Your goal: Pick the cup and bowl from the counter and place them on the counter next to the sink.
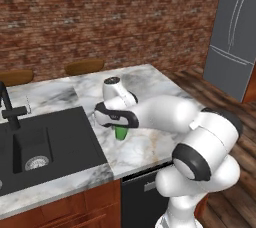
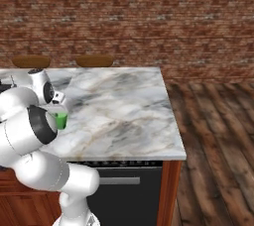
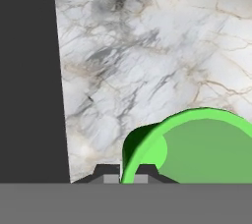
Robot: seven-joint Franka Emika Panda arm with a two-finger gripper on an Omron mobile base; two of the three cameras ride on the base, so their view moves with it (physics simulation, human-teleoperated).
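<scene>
Green fills the near edge of my hand view: one cup, bright, plain, without a handle, its round rim open toward me and a darker green showing on the outside wall. My gripper has its two dark fingertips pinched on the cup's rim, one on each side of the wall. From the left base view the cup hangs just under my hand, low over the counter close beside the sink; whether its base touches the marble I cannot tell. From the right base view the cup peeks out beside my forearm, over the counter.

One black sunken basin, one round metal drain, one black angular faucet. Two flat brown stool seats stand behind the slab, before the brick wall. One grey fridge stands on the wooden floor.
</scene>
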